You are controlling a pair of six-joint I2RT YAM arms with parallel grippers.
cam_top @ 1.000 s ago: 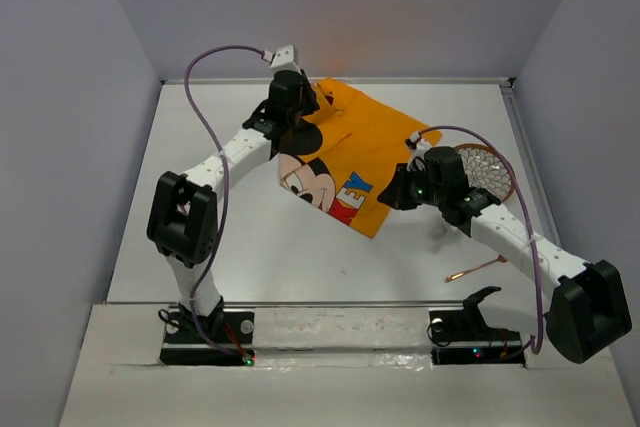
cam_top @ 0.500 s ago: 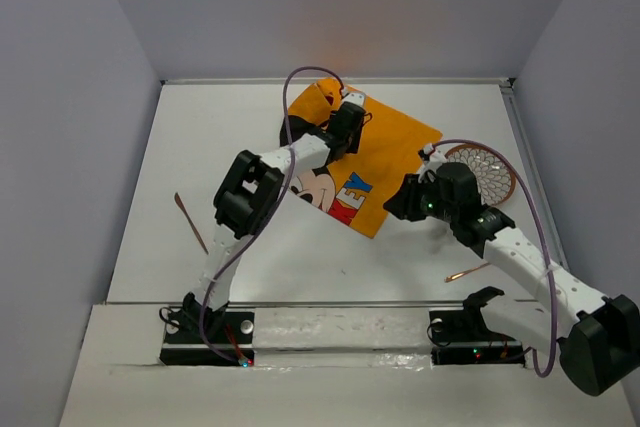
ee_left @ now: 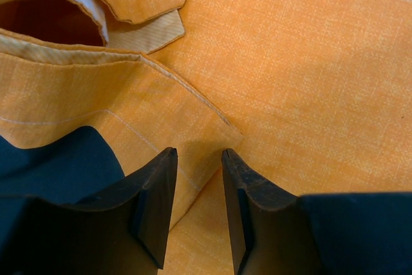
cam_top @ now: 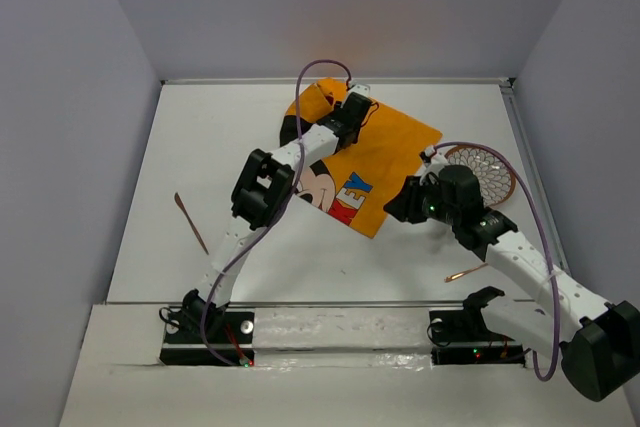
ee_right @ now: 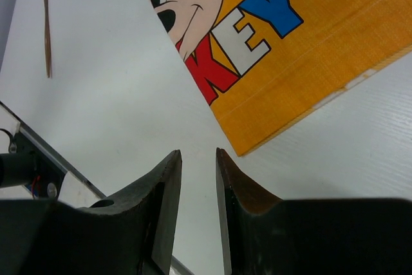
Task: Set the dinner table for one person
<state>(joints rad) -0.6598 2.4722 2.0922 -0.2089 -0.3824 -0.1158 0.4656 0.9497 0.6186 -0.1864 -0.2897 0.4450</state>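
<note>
mesh round thing: closest thing to a container here. It has a copper-looking rim and sits on the right side just past the mat's right corner. The right arm covers part of it, so I can't tell if it's a dish or flat, or if anything's in it.
orange mat: Mickey print, lying diagonally at the far middle of the table. The far left corner is rumpled and folded over.
left gripper: low over that folded corner. The fingers are spread with a gap and cloth shows through it, not pinched.
right gripper: by the mat's near corner. The fingers are a little apart with bare tabletop between them, gripping nothing.
brown stick: flat on the left side, well apart from the mat.
copper utensil: near right, beside the right arm.
dinner table: big plain white top with a thin metal rim, under everything.
room: pale grey-lilac walls on three sides.
</note>
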